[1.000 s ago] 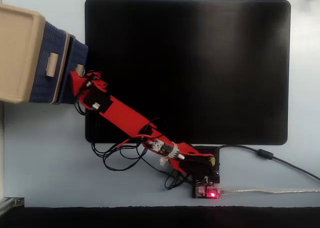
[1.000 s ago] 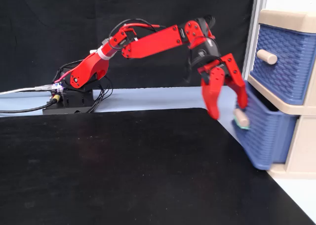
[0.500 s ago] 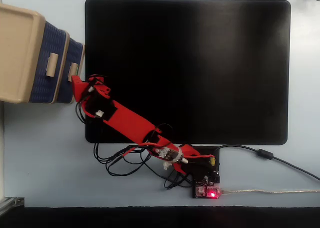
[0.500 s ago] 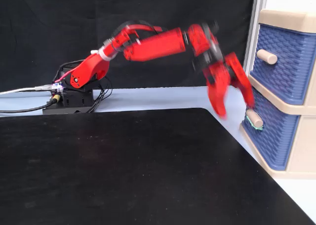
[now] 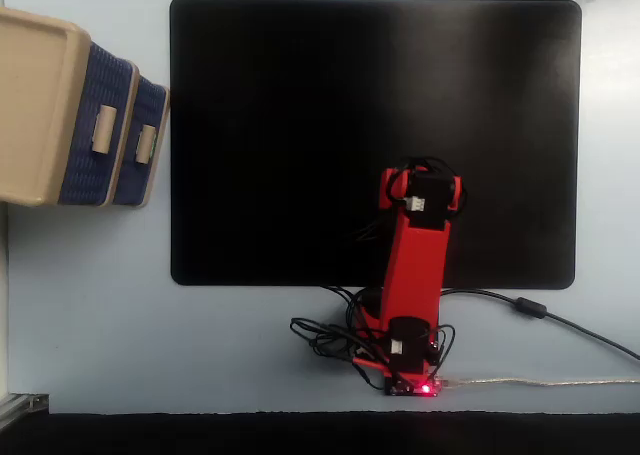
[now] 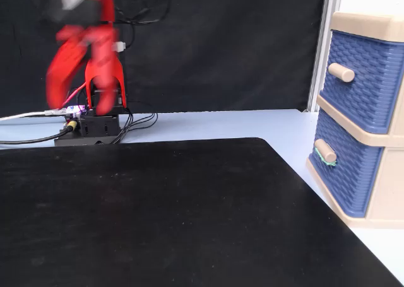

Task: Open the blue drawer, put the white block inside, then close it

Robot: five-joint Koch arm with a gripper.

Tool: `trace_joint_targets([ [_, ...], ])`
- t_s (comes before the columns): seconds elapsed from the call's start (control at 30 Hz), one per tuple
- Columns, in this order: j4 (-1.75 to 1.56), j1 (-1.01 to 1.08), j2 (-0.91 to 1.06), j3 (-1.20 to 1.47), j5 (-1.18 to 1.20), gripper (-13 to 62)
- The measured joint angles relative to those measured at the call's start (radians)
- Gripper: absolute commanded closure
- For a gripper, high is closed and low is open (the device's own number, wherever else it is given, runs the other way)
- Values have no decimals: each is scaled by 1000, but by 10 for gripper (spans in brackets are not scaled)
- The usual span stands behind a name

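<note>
You're working on a pale blue-grey table (image 5: 90,305), lit evenly with a soft glare. A large black mat (image 5: 370,135) with rounded corners covers most of it, matte with a faint sheen. In the low fixed view, a black curtain (image 6: 221,47) hangs behind the table as your backdrop, ending at a pale vertical strip (image 6: 319,47) on the right. In the top-down fixed view, a dark band (image 5: 200,435) runs along the bottom edge, and a grey cable (image 5: 580,330) trails off the table to the right.

Black mat (image 5: 300,125) lies bare; drawer cabinet (image 5: 40,105) flanks it.
</note>
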Motion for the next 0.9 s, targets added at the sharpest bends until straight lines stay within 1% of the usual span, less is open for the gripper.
trace_joint_targets([
  [0.03,-34,57,49,152,-71,155],
  [0.07,-51,97,78,218,-107,154],
  [0.13,-124,163,160,457,-141,153],
  [0.23,-241,189,324,827,-172,153],
  [0.37,-347,195,624,1121,-206,152],
  [0.43,-357,190,673,1144,-209,149],
  [0.9,-360,172,673,1166,-236,151],
])
